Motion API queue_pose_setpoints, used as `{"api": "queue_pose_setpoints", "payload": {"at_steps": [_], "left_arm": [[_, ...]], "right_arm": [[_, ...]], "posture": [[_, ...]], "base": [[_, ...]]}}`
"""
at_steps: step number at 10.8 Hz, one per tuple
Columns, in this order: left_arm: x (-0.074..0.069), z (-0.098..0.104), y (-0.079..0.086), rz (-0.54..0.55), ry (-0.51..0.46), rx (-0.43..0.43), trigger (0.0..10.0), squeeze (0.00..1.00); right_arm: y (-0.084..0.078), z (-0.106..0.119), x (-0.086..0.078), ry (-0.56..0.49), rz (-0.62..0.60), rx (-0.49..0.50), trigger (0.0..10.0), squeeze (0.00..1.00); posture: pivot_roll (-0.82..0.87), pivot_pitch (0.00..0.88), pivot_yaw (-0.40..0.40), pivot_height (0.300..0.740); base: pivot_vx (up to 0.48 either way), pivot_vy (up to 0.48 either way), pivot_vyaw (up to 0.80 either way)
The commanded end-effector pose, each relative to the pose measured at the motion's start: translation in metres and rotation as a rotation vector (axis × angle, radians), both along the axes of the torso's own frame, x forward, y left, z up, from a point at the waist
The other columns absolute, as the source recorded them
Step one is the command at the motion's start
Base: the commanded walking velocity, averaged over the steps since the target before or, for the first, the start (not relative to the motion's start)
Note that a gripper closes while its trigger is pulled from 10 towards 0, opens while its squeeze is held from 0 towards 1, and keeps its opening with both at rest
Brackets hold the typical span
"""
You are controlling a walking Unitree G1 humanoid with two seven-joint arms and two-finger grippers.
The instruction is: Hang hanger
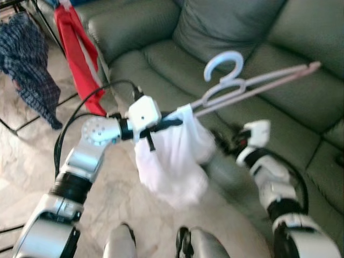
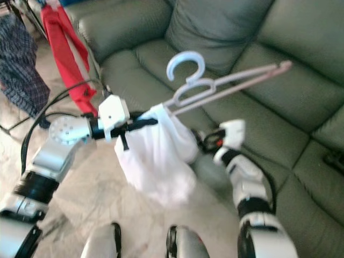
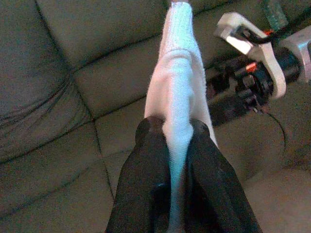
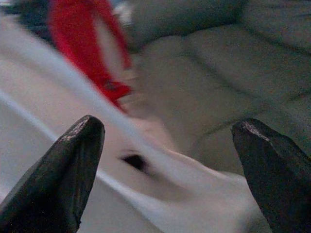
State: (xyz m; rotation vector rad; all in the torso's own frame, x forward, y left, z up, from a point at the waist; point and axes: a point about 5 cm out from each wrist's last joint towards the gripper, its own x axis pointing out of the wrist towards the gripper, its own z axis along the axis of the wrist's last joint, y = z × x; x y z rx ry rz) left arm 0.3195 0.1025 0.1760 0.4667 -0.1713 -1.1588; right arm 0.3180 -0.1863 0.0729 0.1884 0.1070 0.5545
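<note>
White cloth (image 3: 177, 97) on pale hanger (image 1: 252, 80), pinched between left gripper (image 3: 176, 133) fingers; right gripper (image 4: 167, 141) fingers spread.

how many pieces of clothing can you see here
3: a white garment on the hanger, pinched by the left gripper; a red garment and a dark checked garment hanging at the far left. More may hang beyond the frame.

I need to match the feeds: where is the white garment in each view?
Left eye view: white garment hangs centre, its top edge pinched by the left gripper.
Right eye view: centre-left, below the hanger.
Left wrist view: a strip running up from between the shut jaws.
Right wrist view: pale blurred cloth between the open jaws.
Shared landmark: green sofa.
</note>
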Motion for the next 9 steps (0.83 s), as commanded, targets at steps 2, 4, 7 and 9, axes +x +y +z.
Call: {"api": "queue_pose_setpoints", "payload": {"at_steps": [2, 4, 7, 9], "left_arm": [[-0.010, 0.019, -0.013, -0.088, -0.057, -0.042, 0.0, 0.00], [-0.021, 0.035, -0.021, -0.170, -0.074, -0.090, 0.0, 0.00], [-0.028, 0.068, -0.025, -0.189, -0.133, -0.186, 0.0, 0.00], [-0.019, 0.077, -0.006, -0.111, -0.153, -0.175, 0.0, 0.00]], "right_arm": [[0.004, 0.000, -0.004, 0.009, 0.116, -0.035, 10.0, 0.00], [0.005, 0.002, -0.001, 0.023, 0.127, -0.066, 10.0, 0.00], [-0.010, -0.032, -0.005, 0.269, -0.039, -0.191, 10.0, 0.00], [-0.036, -0.050, -0.018, 0.402, -0.218, -0.187, 2.9, 0.00]], "posture": [[0.00, 0.148, -0.044, 0.740], [0.01, 0.148, -0.052, 0.740], [0.02, 0.149, -0.069, 0.740], [0.02, 0.154, -0.078, 0.740]], "base": [[0.000, 0.000, 0.00], [0.000, 0.000, 0.00], [0.000, 0.000, 0.00], [0.000, 0.000, 0.00]]}}
